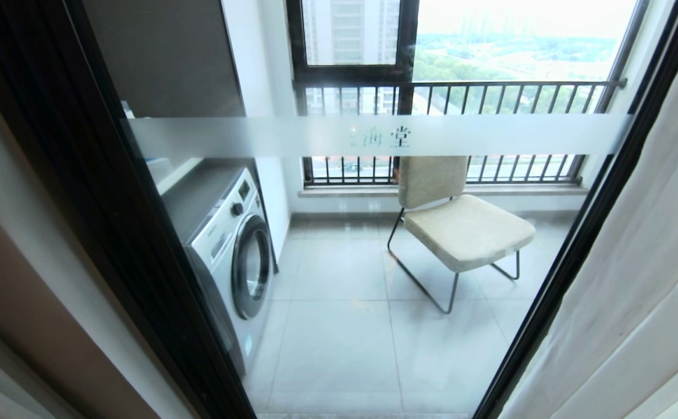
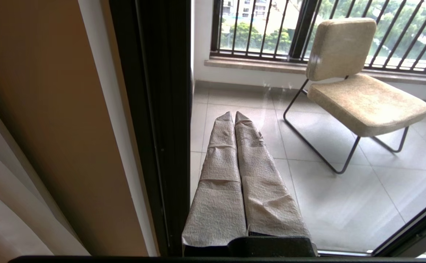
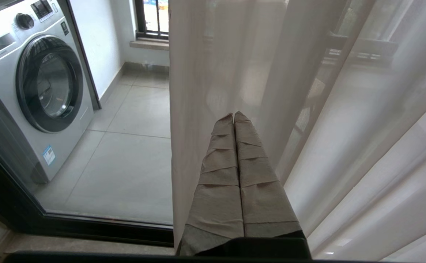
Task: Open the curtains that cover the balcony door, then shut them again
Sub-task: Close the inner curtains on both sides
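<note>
Curtains: I see the curtains (image 1: 635,279) drawn aside. A pale sheer panel hangs at the right of the head view, and a strip of drape shows at the far left edge. The middle stands uncovered.
Balcony door: The balcony door (image 1: 373,135) faces me squarely, its frosted band across the glass, with the washing machine (image 1: 228,244) and the chair (image 1: 461,221) beyond.
Left gripper: The left gripper (image 2: 233,115) has its wrapped fingers pressed together on nothing, pointing at the glass beside the black door frame (image 2: 158,120).
Right gripper: The right gripper (image 3: 233,116) is likewise closed and empty, its tips just beside the sheer fold; I cannot tell whether they touch it.
Stage: I judge the opening half done, with closing still ahead.
Risk, grip: Closed fingers can only push the cloth, so it may slide off.
Risk, layers: Catching only the sheer layer would leave the thick drape behind.
Risk, glass: Reaching forward too far could knock the fingers against the pane or frame.
</note>
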{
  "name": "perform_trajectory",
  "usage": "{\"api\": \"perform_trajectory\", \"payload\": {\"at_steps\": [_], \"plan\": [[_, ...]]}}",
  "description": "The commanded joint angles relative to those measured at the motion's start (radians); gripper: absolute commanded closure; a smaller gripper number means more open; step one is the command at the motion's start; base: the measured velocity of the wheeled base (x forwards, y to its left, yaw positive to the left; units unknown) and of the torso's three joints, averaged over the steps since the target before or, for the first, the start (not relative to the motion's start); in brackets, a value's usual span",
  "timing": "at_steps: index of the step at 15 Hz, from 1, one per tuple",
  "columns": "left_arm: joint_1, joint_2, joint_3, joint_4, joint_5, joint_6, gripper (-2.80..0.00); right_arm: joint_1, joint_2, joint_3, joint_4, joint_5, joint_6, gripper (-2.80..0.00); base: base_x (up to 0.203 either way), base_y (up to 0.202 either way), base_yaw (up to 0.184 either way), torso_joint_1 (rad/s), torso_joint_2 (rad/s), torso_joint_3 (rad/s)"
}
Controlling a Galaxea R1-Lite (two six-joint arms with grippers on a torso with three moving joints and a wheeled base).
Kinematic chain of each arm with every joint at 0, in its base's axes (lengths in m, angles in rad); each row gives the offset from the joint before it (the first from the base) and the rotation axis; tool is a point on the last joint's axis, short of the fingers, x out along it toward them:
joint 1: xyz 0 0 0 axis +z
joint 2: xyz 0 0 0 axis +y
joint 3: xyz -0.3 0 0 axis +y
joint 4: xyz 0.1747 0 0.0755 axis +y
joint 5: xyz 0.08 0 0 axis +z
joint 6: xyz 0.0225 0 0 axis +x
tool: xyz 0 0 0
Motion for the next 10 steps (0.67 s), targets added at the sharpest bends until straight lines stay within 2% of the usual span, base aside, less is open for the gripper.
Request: {"api": "perform_trajectory", "payload": {"at_steps": [1, 10], "plan": [[0.000, 0.000, 0.000, -0.001, 0.000, -0.001, 0.00, 0.000, 0.000, 0.000, 0.000, 0.001, 0.000, 0.00, 0.000, 0.000, 0.000, 0.000, 0.00, 0.000], [0.000, 0.000, 0.000, -0.001, 0.000, -0.001, 0.00, 0.000, 0.000, 0.000, 0.000, 0.001, 0.000, 0.00, 0.000, 0.000, 0.000, 0.000, 0.00, 0.000]]}}
